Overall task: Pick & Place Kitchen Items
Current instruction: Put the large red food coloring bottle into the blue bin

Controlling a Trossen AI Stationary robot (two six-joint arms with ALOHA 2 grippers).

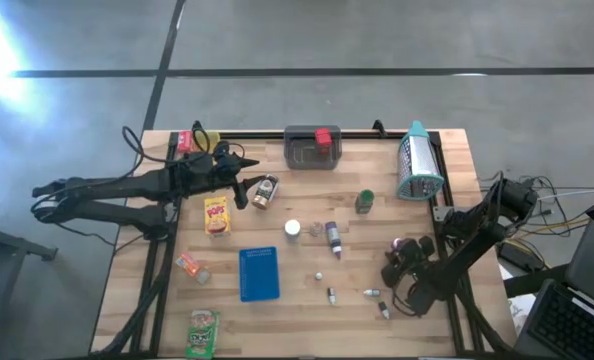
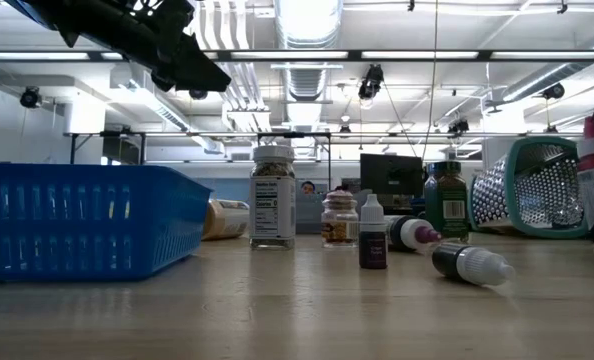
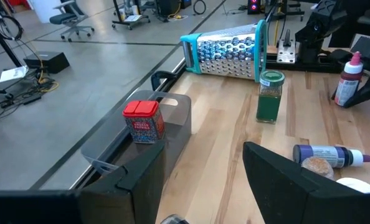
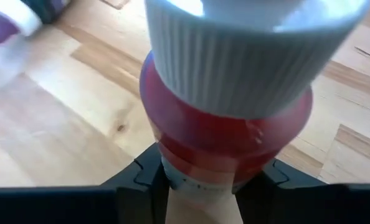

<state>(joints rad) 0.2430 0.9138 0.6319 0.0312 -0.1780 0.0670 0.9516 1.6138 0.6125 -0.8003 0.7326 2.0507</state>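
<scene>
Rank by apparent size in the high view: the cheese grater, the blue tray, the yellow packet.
1. Cheese grater: the largest.
2. Blue tray.
3. Yellow packet: clearly the smallest.

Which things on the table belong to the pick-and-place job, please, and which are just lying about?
Job: red bottle with white ribbed cap; green-lidded spice jar; yellow packet; purple-labelled bottle.
Lying about: flat blue tray; teal-framed metal grater; grey bin.

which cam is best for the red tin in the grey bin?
Left wrist view: the red tin shows whole, label facing, standing in the grey bin. High view gives only its top. Low and right wrist views don't show it.
</scene>
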